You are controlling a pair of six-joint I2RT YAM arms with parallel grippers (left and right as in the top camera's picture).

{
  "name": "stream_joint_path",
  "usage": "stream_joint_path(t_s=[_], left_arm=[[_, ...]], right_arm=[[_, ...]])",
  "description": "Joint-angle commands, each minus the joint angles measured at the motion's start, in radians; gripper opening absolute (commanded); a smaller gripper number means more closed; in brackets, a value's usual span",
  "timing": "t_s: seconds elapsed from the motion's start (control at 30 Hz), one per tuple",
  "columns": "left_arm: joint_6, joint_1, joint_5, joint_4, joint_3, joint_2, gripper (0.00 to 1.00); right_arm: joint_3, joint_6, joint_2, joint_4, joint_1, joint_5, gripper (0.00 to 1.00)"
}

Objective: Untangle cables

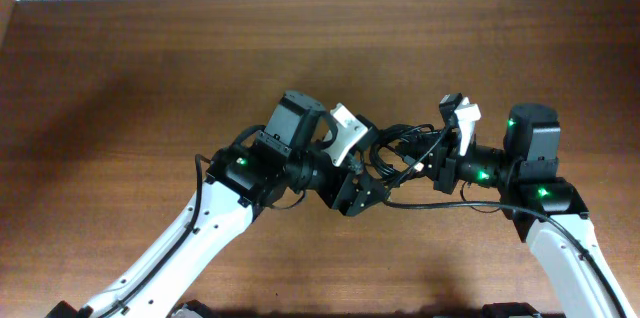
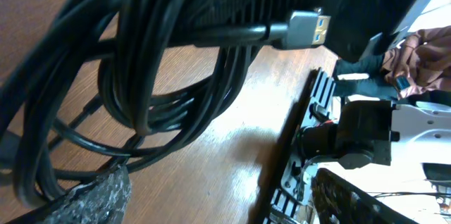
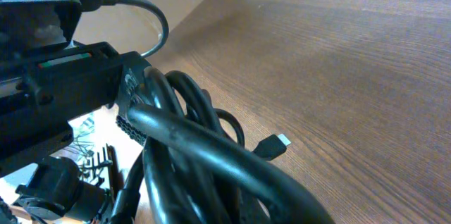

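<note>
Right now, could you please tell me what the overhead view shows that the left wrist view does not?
Only the overhead view shows the whole layout: the left hand and the right hand facing each other across the cables near the middle of the table. Only the left wrist view shows a silver plug close up, pointing right past the loops, and a textured finger pad at the bottom left. Both show the black cables and the wooden table.
</note>
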Motion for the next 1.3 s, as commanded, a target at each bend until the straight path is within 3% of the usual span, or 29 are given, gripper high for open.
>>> stream_joint_path(t_s=[0.0, 0.17, 0.57, 0.67, 0.8, 1.03, 1.2, 1.27], left_arm=[[-0.010, -0.012, 0.016, 0.030, 0.001, 0.002, 0.93], [-0.011, -0.037, -0.083, 0.091, 0.001, 0.021, 0.90], [-0.010, -0.037, -0.085, 0.142, 0.001, 0.063, 0.91], [-0.010, -0.037, -0.085, 0.156, 0.001, 0.063, 0.78], [-0.010, -0.037, -0.085, 0.169, 0.001, 0.063, 0.73], [-0.010, -0.037, -0.085, 0.193, 0.001, 0.063, 0.37], [-0.010, -0.037, -0.083, 0.192, 0.001, 0.063, 0.00], [-0.010, -0.037, -0.040, 0.193, 0.001, 0.063, 0.00]], right_arm=[[0.016, 0.003, -0.001, 0.010, -0.003, -0.012, 0.04], [0.016, 0.003, -0.001, 0.011, -0.003, -0.039, 0.04], [0.016, 0.003, -0.001, 0.026, -0.003, -0.098, 0.04], [0.016, 0.002, -0.001, 0.026, -0.003, -0.105, 0.04], [0.016, 0.002, -0.001, 0.026, -0.003, -0.114, 0.04], [0.016, 0.002, -0.001, 0.026, -0.003, -0.113, 0.04], [0.016, 0.002, -0.001, 0.026, -0.003, -0.112, 0.04], [0.016, 0.002, -0.001, 0.026, -0.003, -0.095, 0.04]])
